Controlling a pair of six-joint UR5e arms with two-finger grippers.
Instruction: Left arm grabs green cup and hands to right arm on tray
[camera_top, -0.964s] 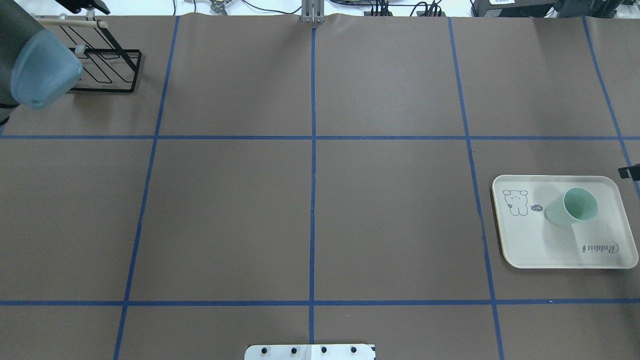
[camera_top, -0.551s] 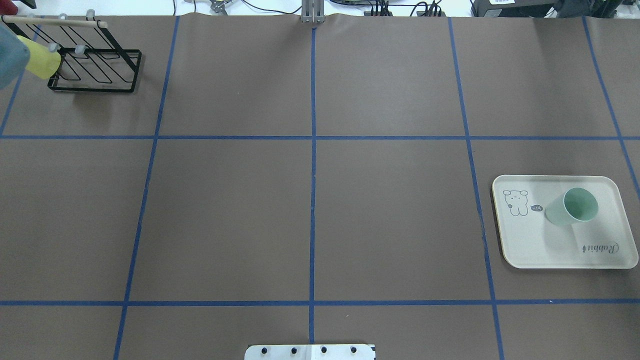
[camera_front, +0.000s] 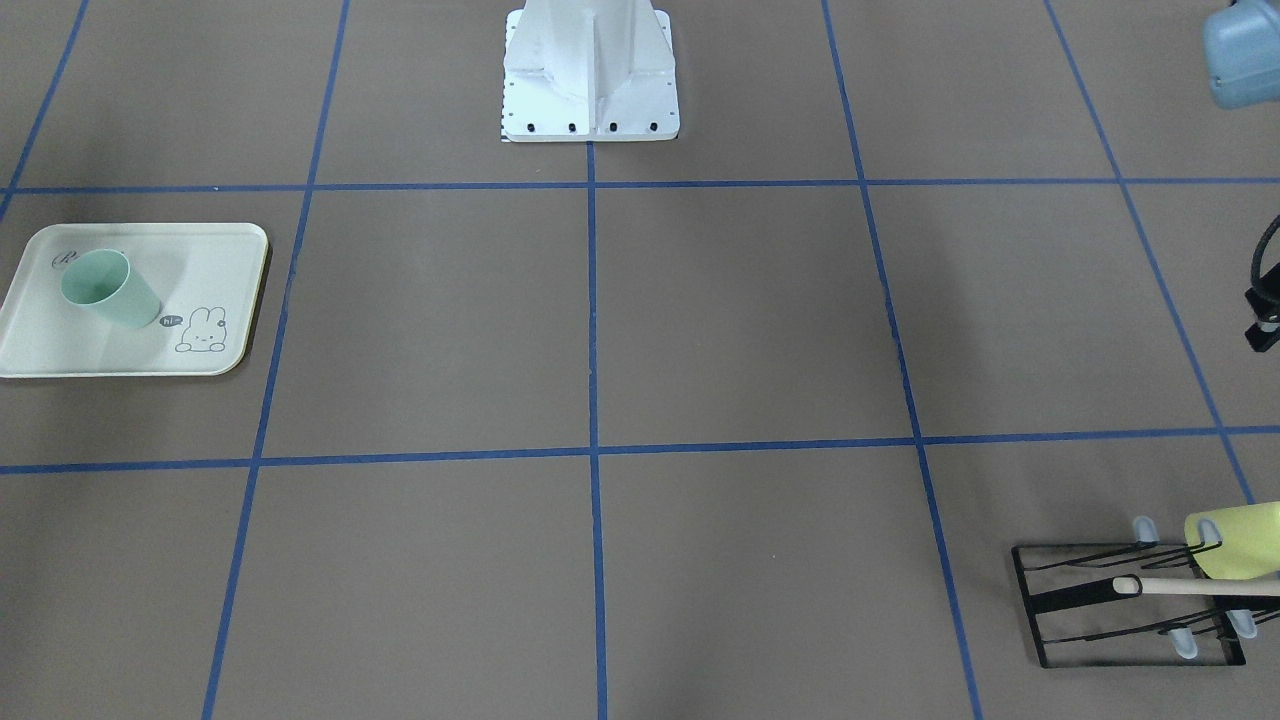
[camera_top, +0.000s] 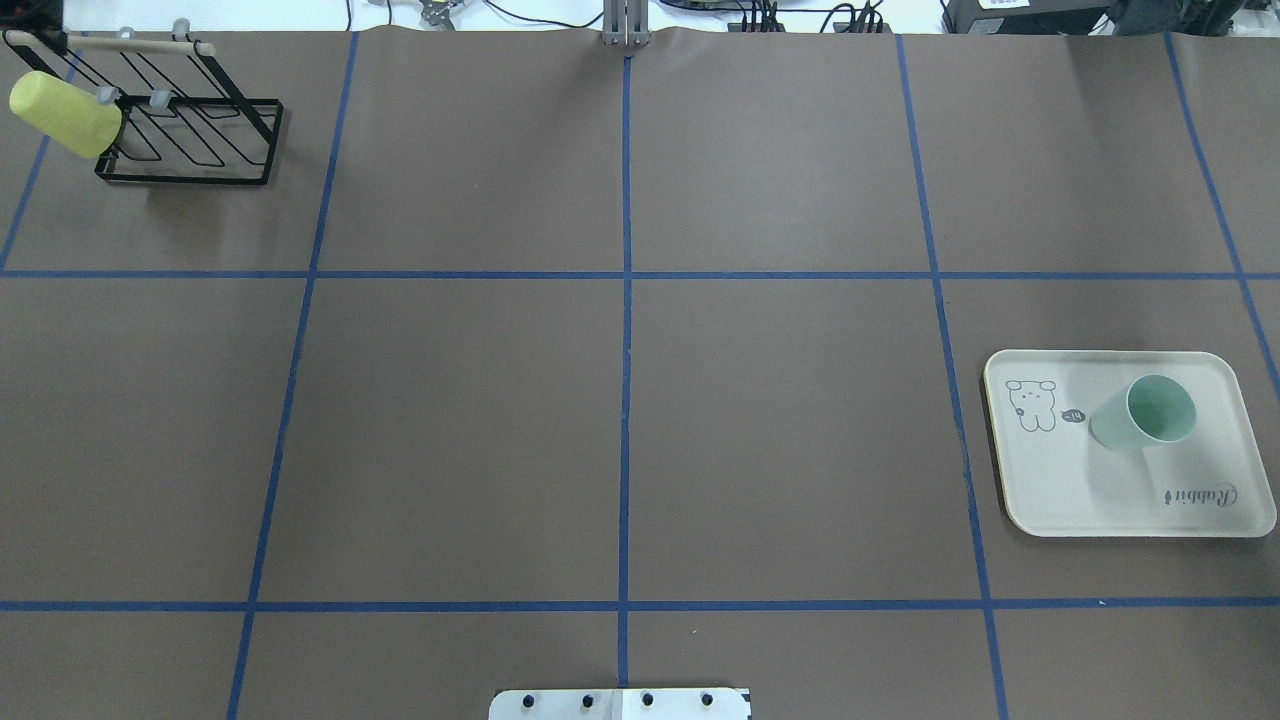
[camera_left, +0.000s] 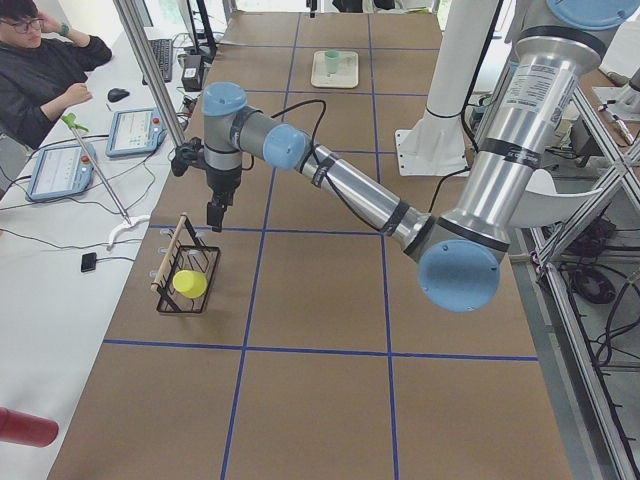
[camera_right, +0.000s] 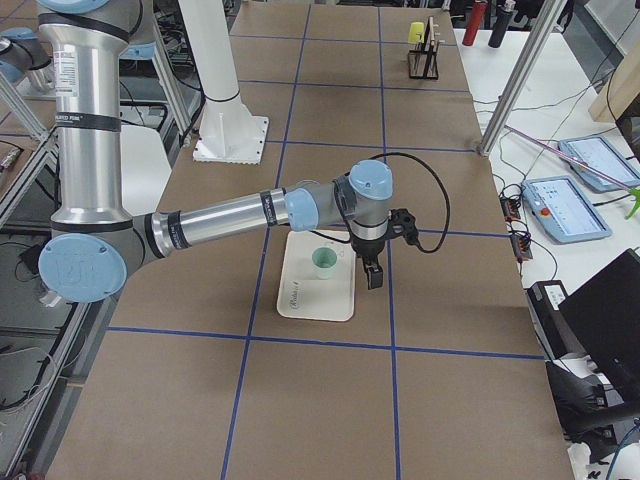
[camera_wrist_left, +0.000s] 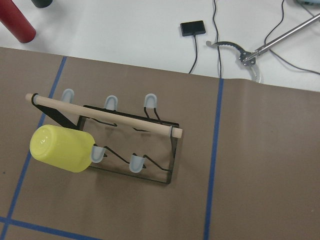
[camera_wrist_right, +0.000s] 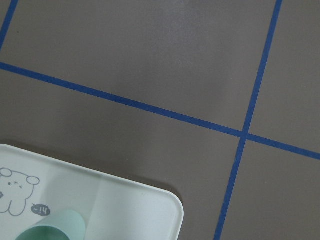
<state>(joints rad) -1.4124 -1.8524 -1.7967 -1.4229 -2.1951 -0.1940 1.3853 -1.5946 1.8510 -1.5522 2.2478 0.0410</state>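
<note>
The pale mint-green cup (camera_top: 1145, 412) stands upright, mouth up, on the cream rabbit tray (camera_top: 1060, 490) at the table's right side. It also shows in the front-facing view (camera_front: 105, 288) and the exterior right view (camera_right: 323, 263). My right gripper (camera_right: 373, 278) hangs just beside the tray's outer edge, apart from the cup; I cannot tell whether it is open or shut. My left gripper (camera_left: 214, 215) hangs above the far end of the wire rack (camera_left: 185, 272), far from the cup; I cannot tell its state. Neither wrist view shows any fingers.
A black wire rack (camera_top: 190, 130) with a wooden bar stands at the table's far left corner, with a yellow-green cup (camera_top: 65, 113) on a prong. The robot's base plate (camera_top: 620, 703) is at the near edge. An operator (camera_left: 45, 70) sits beyond the table's far side.
The left arm's elbow cap has slid out of the overhead view to the left, uncovering the yellow-green cup on the rack. A black part at the right edge has gone. Cup and tray have not moved.
</note>
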